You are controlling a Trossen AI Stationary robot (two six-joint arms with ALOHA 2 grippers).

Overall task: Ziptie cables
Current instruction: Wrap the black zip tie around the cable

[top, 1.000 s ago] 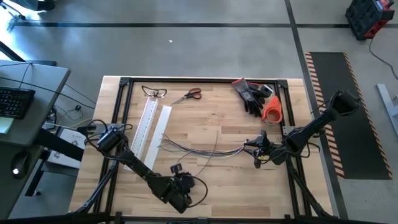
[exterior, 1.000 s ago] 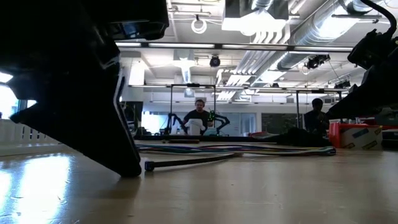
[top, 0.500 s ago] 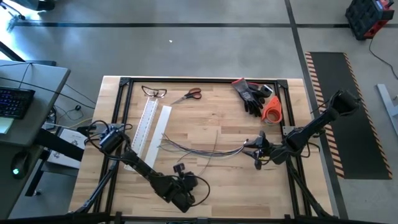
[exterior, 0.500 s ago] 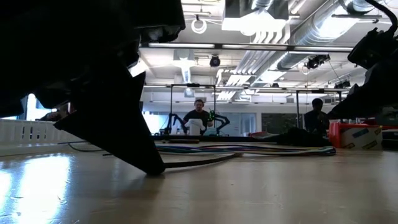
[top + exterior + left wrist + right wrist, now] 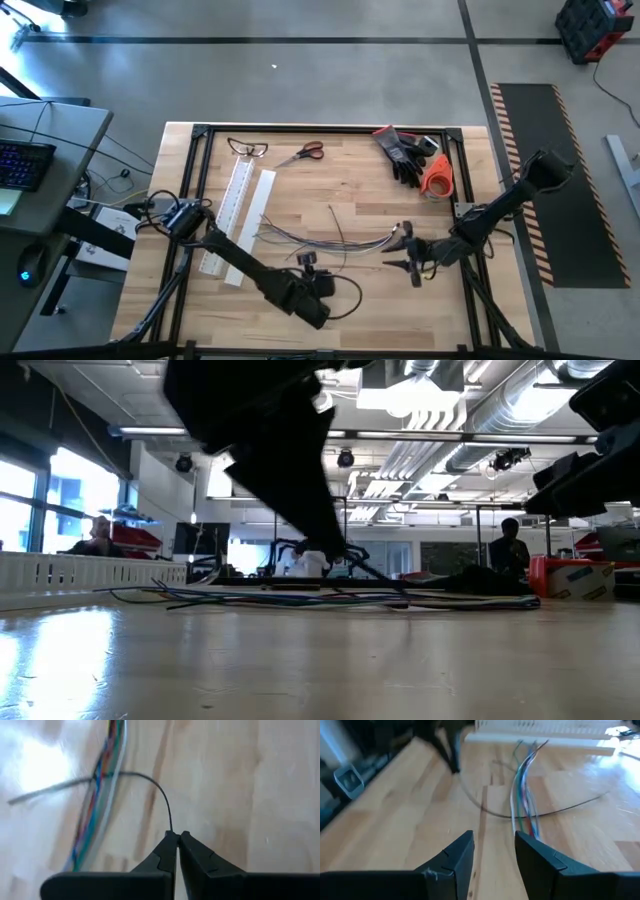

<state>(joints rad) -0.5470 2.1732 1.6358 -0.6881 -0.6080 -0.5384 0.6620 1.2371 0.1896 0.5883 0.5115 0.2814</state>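
Note:
The cables (image 5: 320,240) lie flat on the wooden table as a loose bundle, with ends fanning out toward the left; they also show in the right wrist view (image 5: 522,795) and the left wrist view (image 5: 97,805). A thin dark zip tie (image 5: 150,780) passes under them. My left gripper (image 5: 306,260) is just near of the bundle's middle, shut on the zip tie. My right gripper (image 5: 400,250) is open at the bundle's right end; the wires run up beside one finger (image 5: 540,855), and I cannot tell whether they touch. My left gripper pinches one end of the zip tie (image 5: 171,827) between its two fingertips, only at their free ends. The strip drops from the fingers, passes under the cables (image 5: 100,777) and runs on to its free end (image 5: 20,799) on the table.
A white slotted channel (image 5: 235,205) and a white bar (image 5: 260,200) lie left of the cables. Scissors (image 5: 303,153) and safety glasses (image 5: 248,149) sit near the far edge, with black gloves (image 5: 405,155) and an orange tape roll (image 5: 436,177) far right. People stand in the room behind.
My left gripper has moved toward the table's right and far side, up to the cables, and risen off the table. It has carried the zip tie's held end along, so the strip now slopes up from under the bundle instead of lying flat.

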